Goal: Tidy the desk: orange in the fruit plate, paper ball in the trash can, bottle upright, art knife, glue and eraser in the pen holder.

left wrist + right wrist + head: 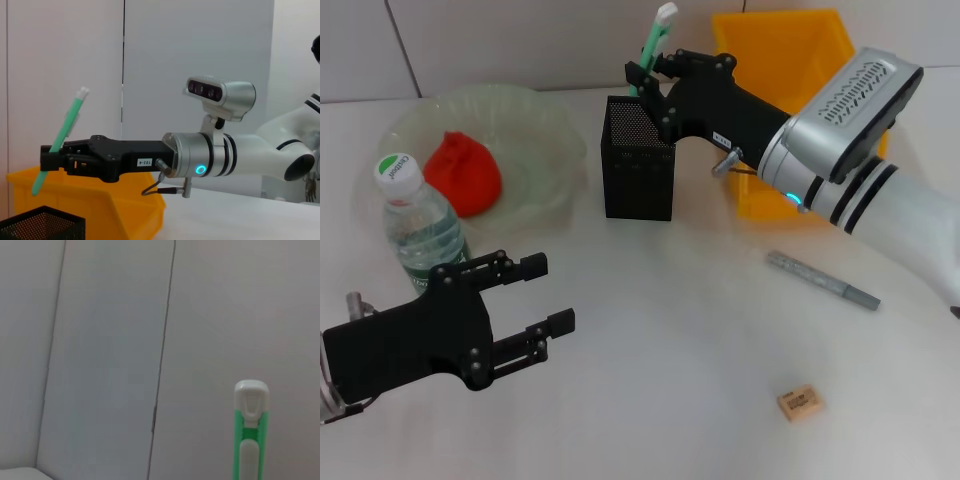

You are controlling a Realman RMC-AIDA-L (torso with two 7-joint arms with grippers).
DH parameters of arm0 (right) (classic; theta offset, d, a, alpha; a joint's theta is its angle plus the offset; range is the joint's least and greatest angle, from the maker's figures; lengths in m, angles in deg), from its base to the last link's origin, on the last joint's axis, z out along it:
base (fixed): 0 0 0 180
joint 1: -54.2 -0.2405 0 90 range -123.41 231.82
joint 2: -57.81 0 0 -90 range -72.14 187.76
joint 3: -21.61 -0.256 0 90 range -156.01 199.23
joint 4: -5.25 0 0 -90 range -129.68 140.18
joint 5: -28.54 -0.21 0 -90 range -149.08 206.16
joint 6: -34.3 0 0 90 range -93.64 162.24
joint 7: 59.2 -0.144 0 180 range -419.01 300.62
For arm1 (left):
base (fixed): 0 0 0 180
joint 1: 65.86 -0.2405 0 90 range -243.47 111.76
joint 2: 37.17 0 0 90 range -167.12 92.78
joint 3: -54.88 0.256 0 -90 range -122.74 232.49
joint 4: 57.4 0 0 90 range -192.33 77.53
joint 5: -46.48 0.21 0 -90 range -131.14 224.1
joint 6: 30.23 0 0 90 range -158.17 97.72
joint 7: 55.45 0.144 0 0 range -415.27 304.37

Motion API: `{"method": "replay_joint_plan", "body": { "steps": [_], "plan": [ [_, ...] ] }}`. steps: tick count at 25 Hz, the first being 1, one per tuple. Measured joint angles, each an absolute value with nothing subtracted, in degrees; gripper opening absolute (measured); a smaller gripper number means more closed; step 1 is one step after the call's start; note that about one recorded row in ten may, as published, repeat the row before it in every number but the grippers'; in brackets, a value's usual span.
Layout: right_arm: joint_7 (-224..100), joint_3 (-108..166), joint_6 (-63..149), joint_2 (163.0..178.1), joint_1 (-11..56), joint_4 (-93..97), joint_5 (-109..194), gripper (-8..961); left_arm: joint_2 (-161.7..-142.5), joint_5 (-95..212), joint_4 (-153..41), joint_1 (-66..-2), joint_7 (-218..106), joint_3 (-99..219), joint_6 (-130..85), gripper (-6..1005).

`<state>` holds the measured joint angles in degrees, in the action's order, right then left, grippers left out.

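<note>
Near your front desk edge the eraser (800, 401) and grey glue (823, 280) still wait, left gripper (545, 298) open and empty beside the upright bottle (418, 222), while right gripper (648, 85) clamps the art knife (655, 45) over the pen holder (639, 160), orange (463, 174) already plated.

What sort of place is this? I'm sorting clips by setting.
Probably a staged desk-tidying bench in a robot lab: a plain white table against bare wall panels, with a black mesh pen holder, a yellow trash can and a fruit plate set out.
</note>
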<state>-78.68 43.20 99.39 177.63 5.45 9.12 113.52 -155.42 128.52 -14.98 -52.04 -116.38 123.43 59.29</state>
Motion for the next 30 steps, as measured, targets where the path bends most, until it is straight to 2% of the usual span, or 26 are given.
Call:
{"method": "replay_joint_plan", "body": {
  "steps": [30],
  "plan": [
    [-79.7,43.2,89.1,177.6,2.7,10.1,114.3,183,-155.47,128.8,-16.4,-51.5,-116.4,123.4,59.5,636]
  ]
}}
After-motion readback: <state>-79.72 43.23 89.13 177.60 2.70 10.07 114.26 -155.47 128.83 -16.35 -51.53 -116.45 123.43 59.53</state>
